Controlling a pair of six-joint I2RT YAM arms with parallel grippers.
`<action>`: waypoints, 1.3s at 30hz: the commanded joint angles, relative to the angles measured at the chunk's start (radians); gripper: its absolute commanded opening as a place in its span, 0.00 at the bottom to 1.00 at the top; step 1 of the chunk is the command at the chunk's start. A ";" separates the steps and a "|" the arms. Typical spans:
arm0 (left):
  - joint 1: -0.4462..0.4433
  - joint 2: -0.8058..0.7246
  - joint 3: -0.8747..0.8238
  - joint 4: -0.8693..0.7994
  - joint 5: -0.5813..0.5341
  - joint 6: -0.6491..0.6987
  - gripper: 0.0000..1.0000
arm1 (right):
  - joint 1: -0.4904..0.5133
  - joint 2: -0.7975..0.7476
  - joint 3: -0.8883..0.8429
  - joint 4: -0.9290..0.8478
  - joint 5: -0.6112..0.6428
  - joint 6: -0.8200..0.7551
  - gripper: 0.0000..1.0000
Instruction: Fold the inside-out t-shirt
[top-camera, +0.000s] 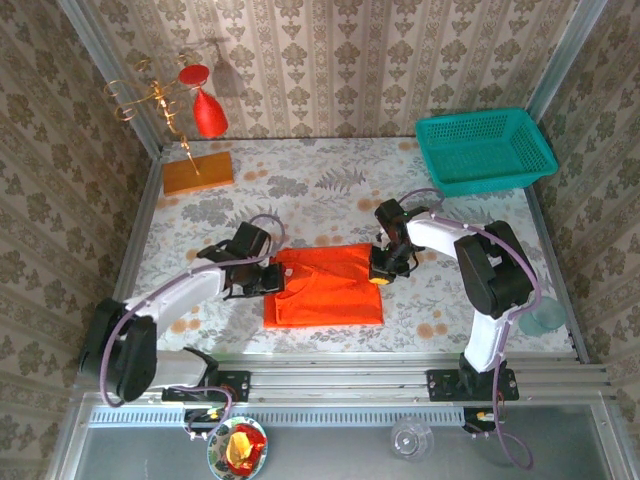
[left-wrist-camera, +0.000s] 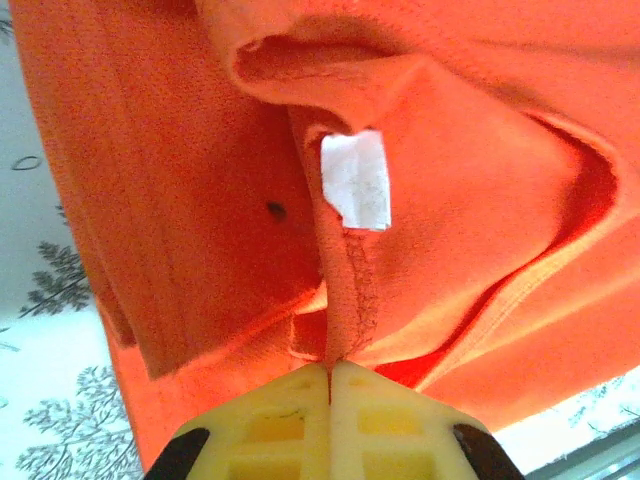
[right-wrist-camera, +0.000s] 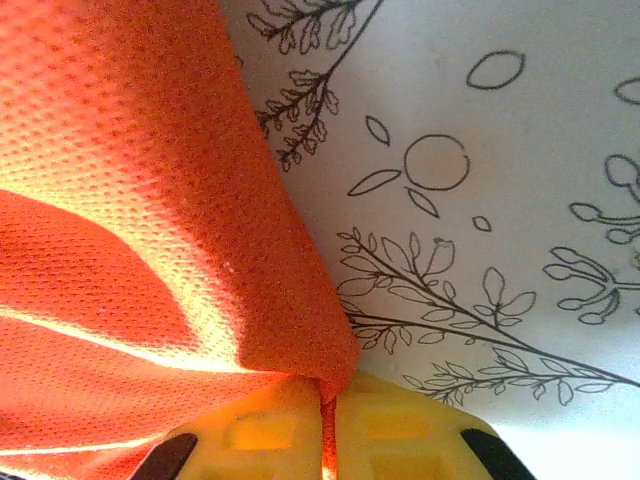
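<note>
Cloth: plain bright orange-red short-sleeved t-shirt (top-camera: 330, 295) of thin soft knit, lying mid-table between the two arms and already gathered into a rough rectangle. Its long axis runs left-right. The neck opening points left. The left wrist view shows the collar seam and a small white sewn-in label (left-wrist-camera: 355, 180), so the inside faces out. The near edge lies close to the aluminium rail (top-camera: 400, 375).

Left gripper (top-camera: 272, 280): at the shirt's left edge. Its yellow fingers (left-wrist-camera: 290, 420) are pressed together with the collar seam pinched between them.

Right gripper (top-camera: 383, 272): at the middle of the shirt's right edge. Its jaws are closed, and a fold of the orange cloth's edge is clamped between the tips (right-wrist-camera: 328, 395). The cloth rises in a ridge from the grip.

Surface: white tablecloth (top-camera: 330, 195) printed with grey leaves and orange flowers, lying flat.

Room: beige damask wallpaper (top-camera: 350, 60) on three sides. A teal plastic mesh basket (top-camera: 485, 150) sits far right, well apart from the shirt. A flat orange-brown wooden block (top-camera: 197, 172) lies far left. Behind it stands a shiny red teardrop ornament on a gold wire stand (top-camera: 208, 112).
</note>
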 joint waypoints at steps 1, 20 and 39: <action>0.002 -0.033 -0.036 -0.087 -0.045 -0.008 0.00 | 0.015 0.033 -0.022 0.000 0.049 0.004 0.10; 0.125 0.303 0.077 -0.006 -0.166 0.133 0.06 | 0.089 -0.104 -0.192 0.020 0.078 0.103 0.02; 0.154 0.620 0.602 0.020 0.008 0.438 0.27 | 0.437 -0.368 -0.227 0.107 0.066 0.467 0.32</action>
